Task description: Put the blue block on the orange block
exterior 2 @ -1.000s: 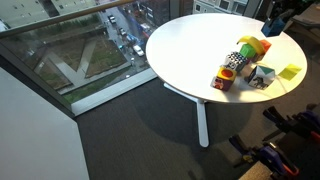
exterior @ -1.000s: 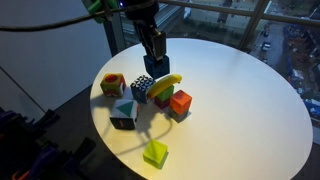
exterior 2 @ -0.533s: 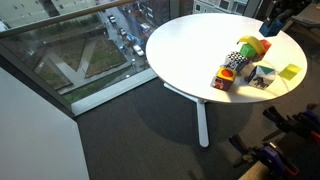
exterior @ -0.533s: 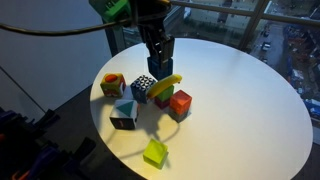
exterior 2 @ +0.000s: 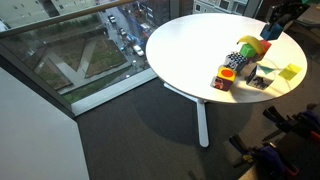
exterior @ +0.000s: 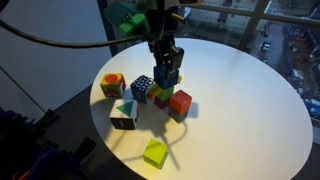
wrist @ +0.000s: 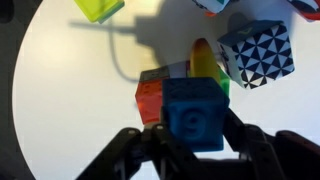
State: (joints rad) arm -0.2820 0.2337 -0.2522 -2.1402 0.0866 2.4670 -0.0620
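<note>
My gripper point(wrist: 195, 150) is shut on the blue block point(wrist: 195, 113), a dull blue cube with an embossed face. In the wrist view it covers part of the orange block point(wrist: 150, 92), which sits just beyond and to its left. In an exterior view the gripper point(exterior: 166, 82) holds the blue block point(exterior: 167, 75) low over the cluster of blocks, just up and left of the orange block point(exterior: 181, 102). In an exterior view the gripper point(exterior 2: 272, 24) is at the far right edge.
The blocks stand on a round white table point(exterior: 250, 90). A black-and-white checkered cube point(exterior: 143, 88), a multicoloured cube point(exterior: 112, 85), a teal-and-white cube point(exterior: 123, 114) and a lime green block point(exterior: 155, 152) are nearby. A yellow piece point(wrist: 205, 60) touches the cluster.
The gripper has moved right and down towards the cluster of blocks and now hides the yellow piece in the exterior view. The blocks on the table have not moved.
</note>
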